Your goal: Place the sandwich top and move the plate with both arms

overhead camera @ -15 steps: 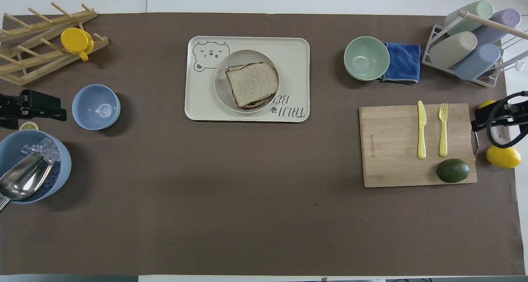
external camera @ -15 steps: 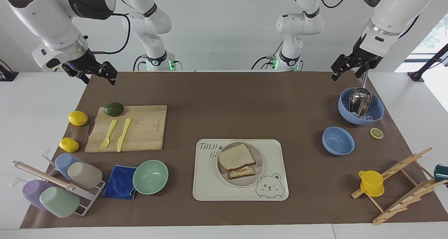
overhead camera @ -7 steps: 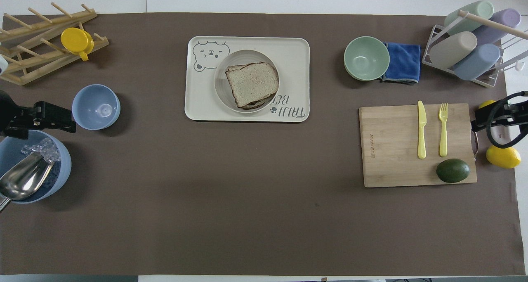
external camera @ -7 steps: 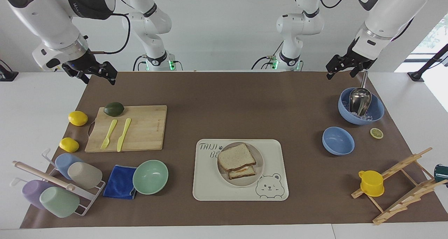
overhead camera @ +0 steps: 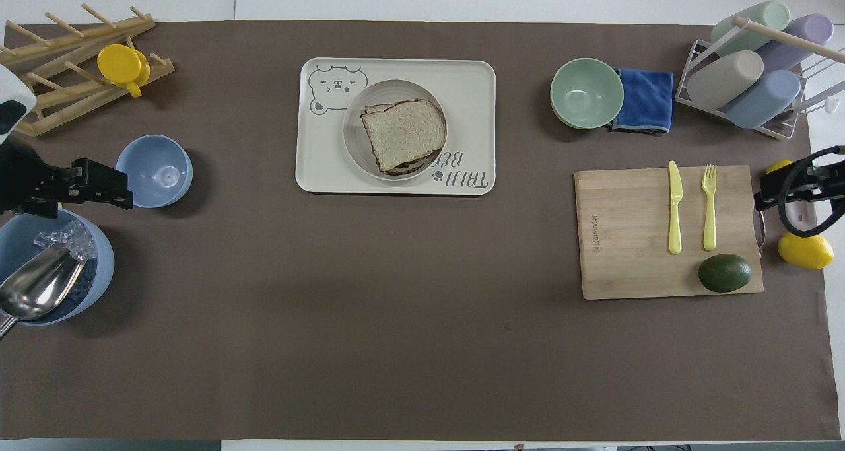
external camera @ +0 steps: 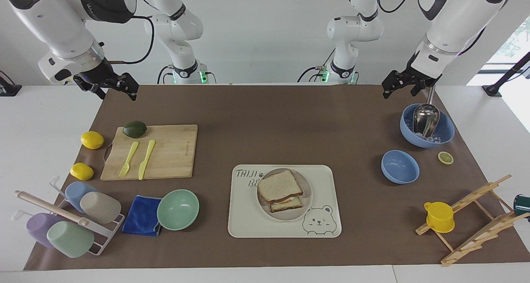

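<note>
Bread on the plate, both grippers empty in the air

Sandwich top [external camera: 279, 186] lies on the toasted slice [external camera: 286, 204] beneath it, a little askew, so that the lower slice's edge shows on the side away from the robots. Both slices sit in the plate [external camera: 305, 200], and the plate rests on the cream tray [external camera: 327, 179] with the bear drawing, in the middle of the table's length and toward its edge away from the robots.

The left gripper [external camera: 398, 85] hangs in the air above the brown mat [external camera: 290, 125], just beside the rim of the large blue bowl [external camera: 447, 130] that holds ice and a metal scoop [external camera: 424, 118]. Its fingers stand apart and nothing is between them. In the overhead view the same gripper [overhead camera: 105, 188] shows between the large bowl and the small blue bowl [overhead camera: 155, 171].

The right gripper [external camera: 120, 87] is up over the mat's edge at the right arm's end of the table, above the cutting board [external camera: 174, 154] side where the avocado [external camera: 134, 129] lies. It touches nothing and carries nothing; its fingers are apart.
</note>
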Available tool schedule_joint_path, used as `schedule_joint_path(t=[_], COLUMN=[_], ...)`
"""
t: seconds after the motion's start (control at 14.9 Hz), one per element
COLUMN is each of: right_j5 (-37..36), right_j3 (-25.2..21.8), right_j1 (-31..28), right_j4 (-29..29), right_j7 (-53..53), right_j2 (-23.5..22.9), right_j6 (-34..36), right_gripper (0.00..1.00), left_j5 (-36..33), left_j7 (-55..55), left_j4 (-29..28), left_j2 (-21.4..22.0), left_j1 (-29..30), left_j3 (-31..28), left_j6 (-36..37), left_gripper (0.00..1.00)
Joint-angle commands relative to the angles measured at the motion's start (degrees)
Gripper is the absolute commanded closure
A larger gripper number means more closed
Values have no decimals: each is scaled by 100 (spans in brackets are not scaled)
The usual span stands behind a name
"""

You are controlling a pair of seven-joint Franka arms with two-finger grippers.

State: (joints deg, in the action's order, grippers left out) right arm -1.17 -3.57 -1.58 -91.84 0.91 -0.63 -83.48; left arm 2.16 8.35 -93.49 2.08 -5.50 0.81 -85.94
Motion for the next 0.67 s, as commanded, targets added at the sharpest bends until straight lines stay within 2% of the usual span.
schedule_joint_path(t=[0.0,0.6], right_j5=[12,12], right_j3=[23,23], right_j1=[-27,-27], right_j4=[-133,-133], right_j7=[-12,-3], right_j2=[116,116], right_j6=[-19,-19], right_gripper=[0,0], left_j5=[-111,-84], left_j7=[-79,-79], left_j4=[-11,-20], left_j2=[38,38], left_j1=[76,85], left_j3=[68,68], left_j6=[-63,-160], left_gripper=[0,0])
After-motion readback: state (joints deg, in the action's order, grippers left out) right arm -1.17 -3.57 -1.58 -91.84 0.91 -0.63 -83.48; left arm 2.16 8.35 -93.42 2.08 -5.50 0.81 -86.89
